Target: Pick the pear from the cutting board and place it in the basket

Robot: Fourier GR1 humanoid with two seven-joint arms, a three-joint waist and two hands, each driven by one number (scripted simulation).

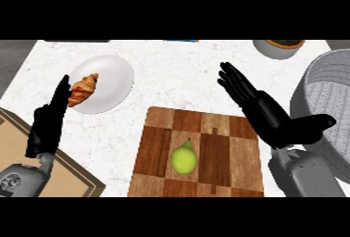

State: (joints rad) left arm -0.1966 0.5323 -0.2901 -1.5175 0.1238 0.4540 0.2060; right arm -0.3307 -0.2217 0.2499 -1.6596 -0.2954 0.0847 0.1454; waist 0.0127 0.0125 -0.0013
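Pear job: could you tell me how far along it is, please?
Nothing looks done: the pear lies on the cutting board. In hand: the open right hand is above the board's right edge, holding nothing; the left hand rests open at the left. Left: grasp the pear and place it in the basket.

A white speckled counter (171,69) fills the view, evenly lit. Left of it runs a strip of dark grey floor (10,65). At the counter's lower left corner sits a tan wooden board (71,178) with a darker rim. Along the counter's far edge, a small blue thing (180,41) peeks in, too cut off to tell.
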